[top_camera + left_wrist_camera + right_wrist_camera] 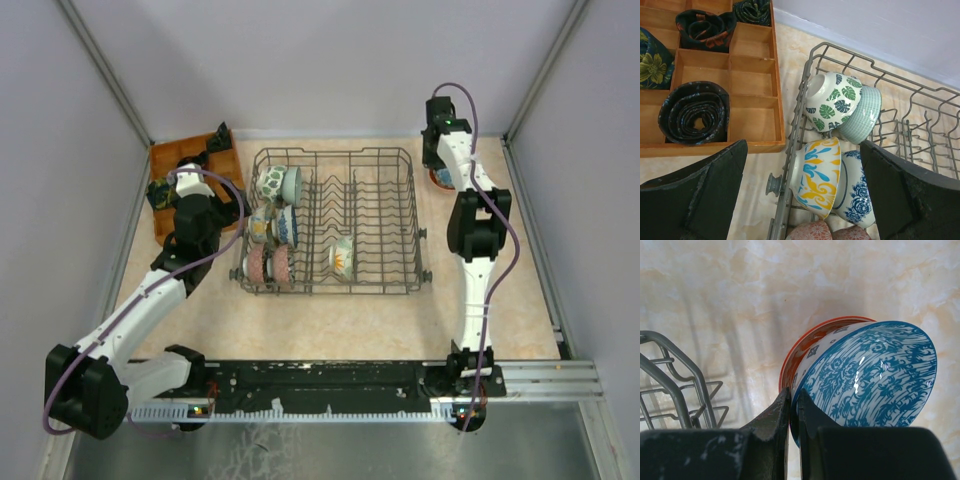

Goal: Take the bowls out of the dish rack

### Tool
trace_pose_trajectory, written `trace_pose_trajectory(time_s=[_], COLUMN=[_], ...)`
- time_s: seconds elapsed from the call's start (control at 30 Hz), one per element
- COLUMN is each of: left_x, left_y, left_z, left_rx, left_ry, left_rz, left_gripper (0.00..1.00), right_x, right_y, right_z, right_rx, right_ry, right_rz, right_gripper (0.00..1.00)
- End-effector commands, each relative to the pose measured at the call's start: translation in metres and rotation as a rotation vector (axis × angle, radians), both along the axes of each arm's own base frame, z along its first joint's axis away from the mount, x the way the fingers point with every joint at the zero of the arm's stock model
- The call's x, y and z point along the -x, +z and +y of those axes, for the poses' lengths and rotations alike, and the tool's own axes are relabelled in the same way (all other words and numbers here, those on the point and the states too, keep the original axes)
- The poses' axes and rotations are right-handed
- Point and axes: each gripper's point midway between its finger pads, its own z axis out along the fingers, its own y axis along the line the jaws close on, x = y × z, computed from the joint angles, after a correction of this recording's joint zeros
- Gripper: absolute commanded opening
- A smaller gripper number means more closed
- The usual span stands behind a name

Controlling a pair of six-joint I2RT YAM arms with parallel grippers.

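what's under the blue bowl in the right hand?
An orange-rimmed bowl, tight against the blue bowl that the right hand pinches by the rim. Only its rim and a strip of wall show; the rest is covered.

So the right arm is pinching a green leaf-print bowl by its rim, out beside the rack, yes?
Not quite. The right wrist view shows the right gripper shut on a blue-patterned bowl, not a green leaf-print one. The rest holds: it is pinched by its rim, out beside the dish rack.
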Motion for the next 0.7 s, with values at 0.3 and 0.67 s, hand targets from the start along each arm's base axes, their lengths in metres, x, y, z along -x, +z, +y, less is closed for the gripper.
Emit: trace_pose_trajectory(time_s=[0.3,0.67], left_x=[0.0019,0.0027], left_y=[0.0110,0.0105], left_z=[0.0009,0.0022], left_rx=[0.013,0.012], left_ry=[0.008,0.013], left_rz=[-0.029,-0.028], left_gripper=[0.99,0.99], right_x=[-0.0088,-0.0091], right_y=[0.0057,0.0045], right_z=[-0.0051,-0.0016], right_rx=[0.001,-0.025], right_ry=[-0.015,-0.016], right_rz=[-0.045,-0.046], right_gripper=[0.10,0.23])
